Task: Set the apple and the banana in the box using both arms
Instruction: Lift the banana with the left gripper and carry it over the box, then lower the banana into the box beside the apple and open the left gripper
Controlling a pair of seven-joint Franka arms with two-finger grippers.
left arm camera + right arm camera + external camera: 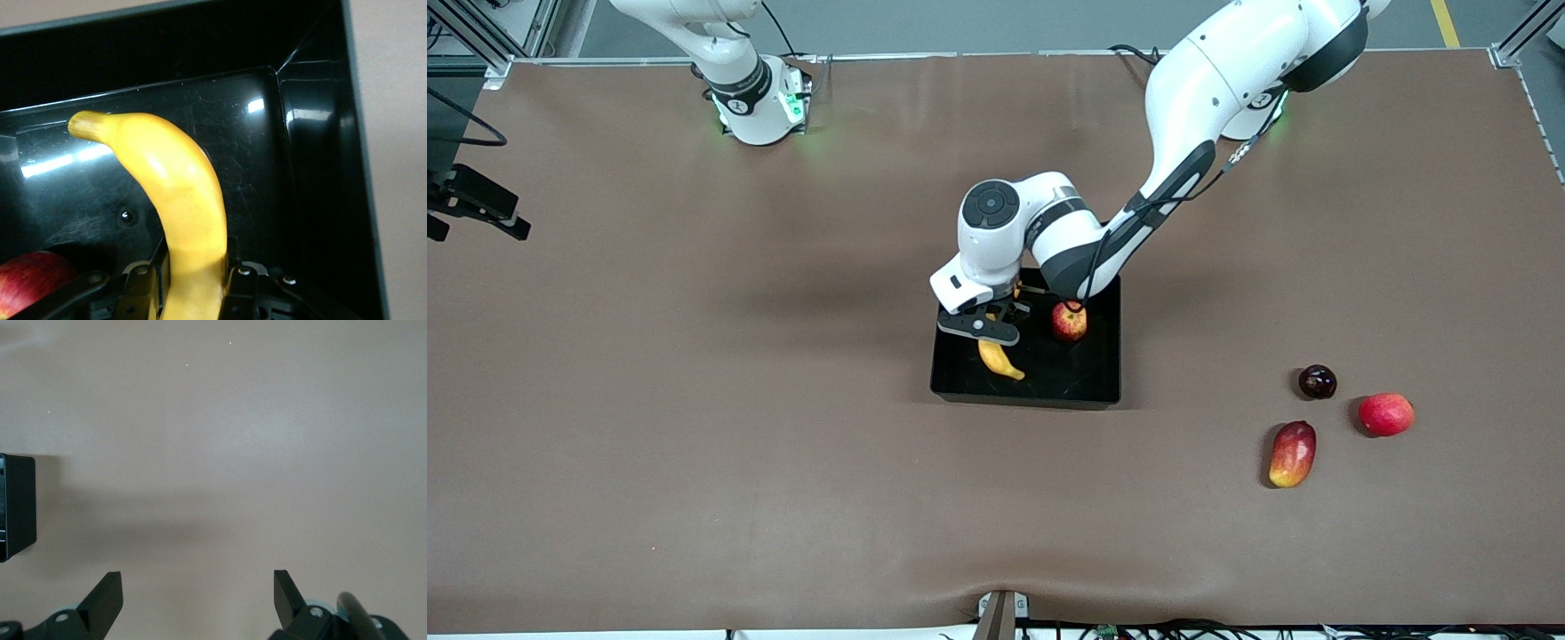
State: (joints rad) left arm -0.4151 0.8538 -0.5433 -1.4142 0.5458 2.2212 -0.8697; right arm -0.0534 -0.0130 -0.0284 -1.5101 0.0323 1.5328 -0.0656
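Observation:
The black box (1104,391) sits at the middle of the table. The red, yellow-streaked apple (1068,321) lies inside it. My left gripper (985,329) is down over the box, shut on the yellow banana (1000,358), whose free end sticks out over the box floor toward the front camera. In the left wrist view the banana (180,193) runs out from between the fingers of the left gripper (193,277), over the glossy box (320,167), with the apple (30,283) at the edge. My right gripper (198,587) hangs open over bare table, a box corner (17,507) at the edge of its view.
Three other fruits lie toward the left arm's end of the table, nearer the front camera than the box: a dark plum (1317,380), a plain pinkish-red round fruit (1386,414) and an oblong red-and-yellow fruit (1293,453).

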